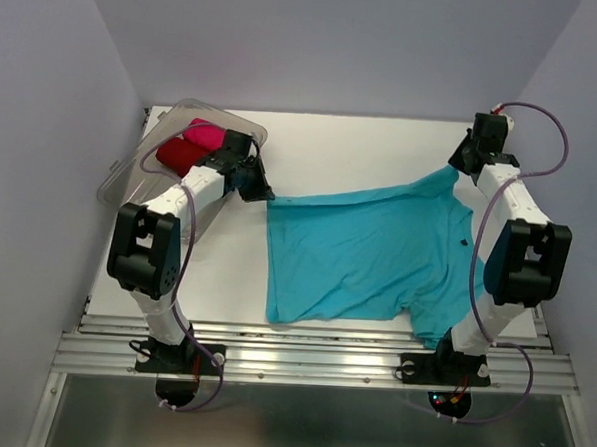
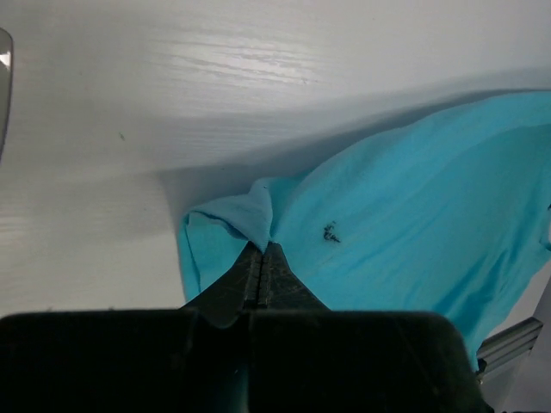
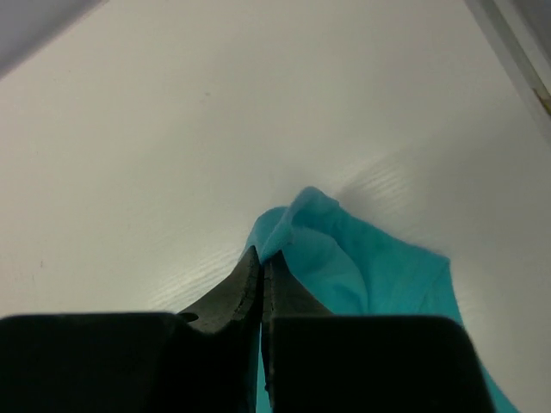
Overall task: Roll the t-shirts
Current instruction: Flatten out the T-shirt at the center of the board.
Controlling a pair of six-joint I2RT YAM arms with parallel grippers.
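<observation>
Top external alone shows red t-shirt [image 1: 180, 155], wrist views show left end effector [image 2: 261, 249], right end effector [image 3: 261, 258] pinching turquoise t-shirt [image 2: 413, 198]

Three shirts are in view: one turquoise shirt [image 1: 362, 257], one red shirt [image 1: 179, 155] and one pink shirt [image 1: 205, 137]. There is one tub [image 1: 121, 179] and one table [image 1: 333, 145]. Two arms show, a left arm [image 1: 147, 246] and a right arm [image 1: 522, 260]. Each carries one gripper, making two: left gripper [image 1: 264, 194] and right gripper [image 1: 458, 169].
</observation>
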